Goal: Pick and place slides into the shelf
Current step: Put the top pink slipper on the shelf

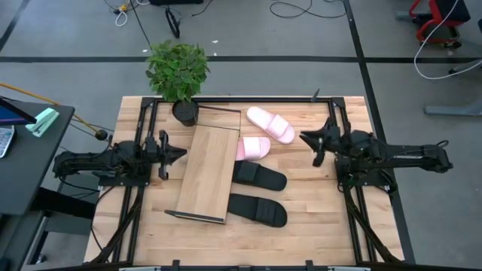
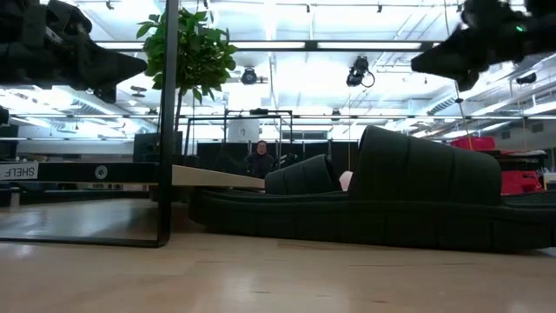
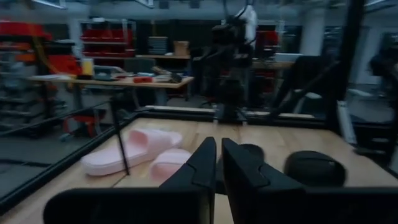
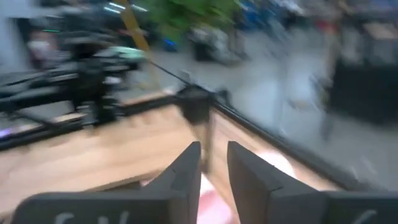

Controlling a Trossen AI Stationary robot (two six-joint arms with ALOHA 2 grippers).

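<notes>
The shelf is a long light-wood board on a thin dark frame, lying aslant left of the table's middle; the low view shows its board raised on that frame. Two pale pink slides and two black slides rest sole-down on the table along the shelf's right side. My left gripper hovers shut at the shelf's left edge. My right gripper hovers right of the pink slides with a narrow gap between its fingers, holding nothing.
A potted plant stands at the table's far edge, its pot close to the shelf's far end. Dark rails run along the table's left and right sides. Bare tabletop lies right of the black slides.
</notes>
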